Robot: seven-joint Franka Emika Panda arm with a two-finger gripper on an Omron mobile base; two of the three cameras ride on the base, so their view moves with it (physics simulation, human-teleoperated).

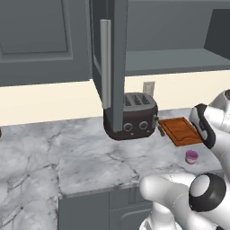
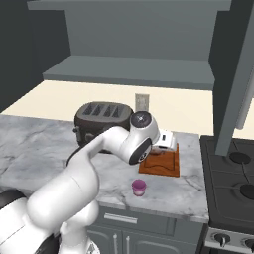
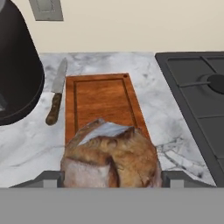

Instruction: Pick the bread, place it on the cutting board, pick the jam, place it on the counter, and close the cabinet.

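Hand view: bread (image 3: pixel 111 157) sits between the two dark fingertips (image 3: pixel 48 178), one tip at each flank, jaws held about as wide as the loaf and closed on it. Loaf is mottled tan and brown with a pale patch on top, and it hides the near end of the cutting board (image 3: pixel 103 98). Board runs off toward 12 o'clock from the bread, groove just inside its rim. A knife (image 3: pixel 56 94) lies on the counter (image 3: pixel 26 144) just beside the board at 9 o'clock, blade toward the wall. Dark toaster (image 3: pixel 17 74) at 10 o'clock; stove top (image 3: pixel 197 92) at 3 o'clock.

Right base view: gripper (image 2: pixel 166 141) hangs over the board; whether the bread touches the board, cannot tell. Jam (image 2: pixel 139 187) stands upright on the counter at 7 o'clock of the board, apart from it, near the front edge.

Left base view: cabinet (image 1: pixel 110 58) door stands open above the toaster; jam at 5 o'clock of the board.
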